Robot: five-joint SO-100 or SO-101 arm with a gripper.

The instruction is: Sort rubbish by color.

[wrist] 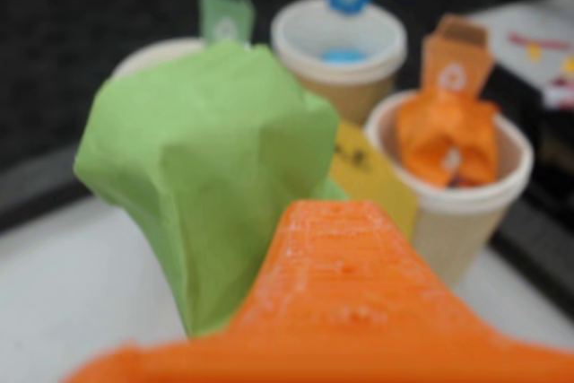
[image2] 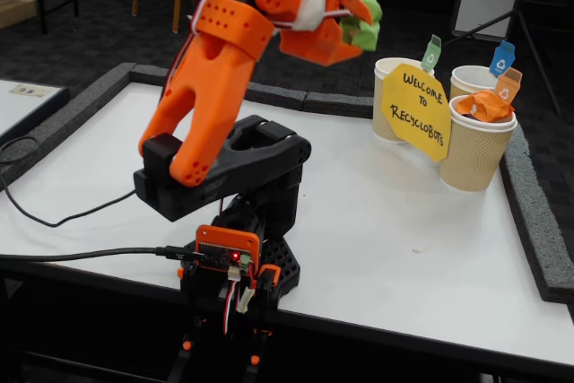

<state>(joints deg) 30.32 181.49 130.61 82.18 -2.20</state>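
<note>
The tool (image2: 359, 20) is clamped on the green wad (wrist: 211, 177), high left of the cups. Released early, it could miss the green-tagged cup (image2: 392, 100) onto the worktop (image2: 377, 230).

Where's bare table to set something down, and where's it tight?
Bare: the table between the arm base and the cups, and the left side by the foam edge. Tight: the far right corner, three cups plus the yellow sign.

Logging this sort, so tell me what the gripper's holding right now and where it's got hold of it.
The gripper holds the green wad, lifted off the table. In the wrist view the fingers pinch its lower right side; the rest bulges out up and to the left.
</note>
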